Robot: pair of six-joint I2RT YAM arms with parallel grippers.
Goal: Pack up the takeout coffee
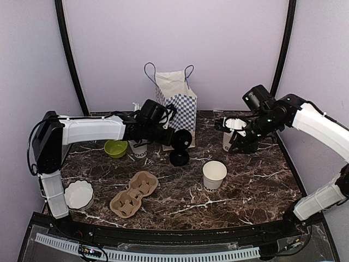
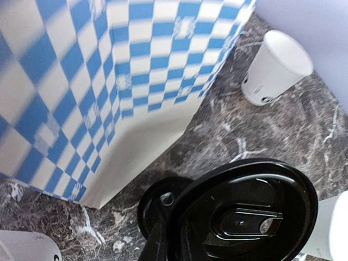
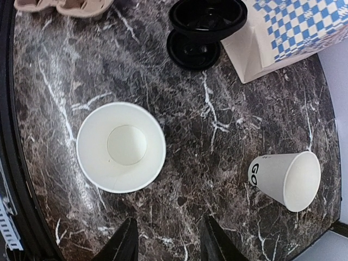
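Coffee cup [image 1: 214, 174] stands lidless centre-right of frame; second cup [image 1: 233, 130] upper right near right pincer [image 3: 169, 220], jaws apart, empty. Left pincer [image 1: 174, 136] clamps black lid [image 1: 183, 138] before checked bag [image 1: 177, 103]; spare lid [image 1: 179, 158] flat on tabletop [image 1: 245, 191] beneath

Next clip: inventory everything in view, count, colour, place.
front cup: 1, white, centre-right
rear cup: 1, white, by right arm
held lid: 1, black, in left end effector
loose lid: 1, black, lying beneath it
straw cup: 1, white, by left arm
bag: 1, blue-checked white, rear centre
carrier: 1, brown, front left
green bowl: 1, green, left
white bowl: 1, white, front-left corner
left end effector: 1, shut on held lid
right end effector: 1, open, empty
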